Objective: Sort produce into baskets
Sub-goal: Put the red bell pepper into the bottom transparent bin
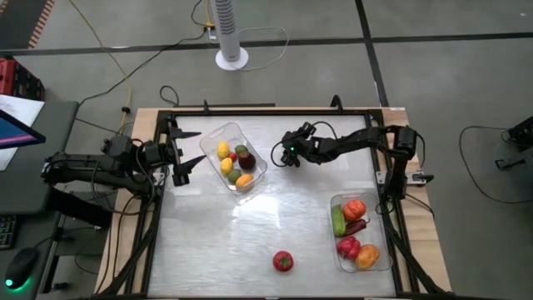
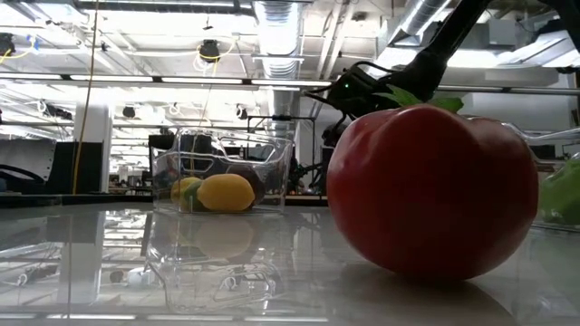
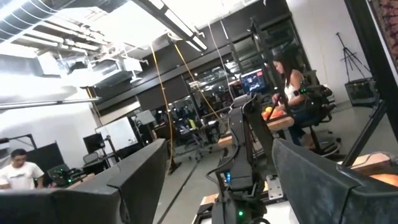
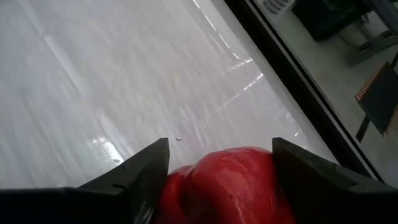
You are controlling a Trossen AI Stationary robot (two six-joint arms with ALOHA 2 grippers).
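R wrist cam shows right claw (image 4: pixel 217 163) grasping red fruit (image 4: pixel 227 186), unseen overhead; left claw (image 1: pixel 185 162) released

Desk (image 1: pixel 250 242): pale glossy top, black frame around it. Two clear baskets sit on it, one far-left (image 1: pixel 236 157), one near-right (image 1: pixel 360 232). Lone red tomato (image 1: pixel 283 262) near front edge.
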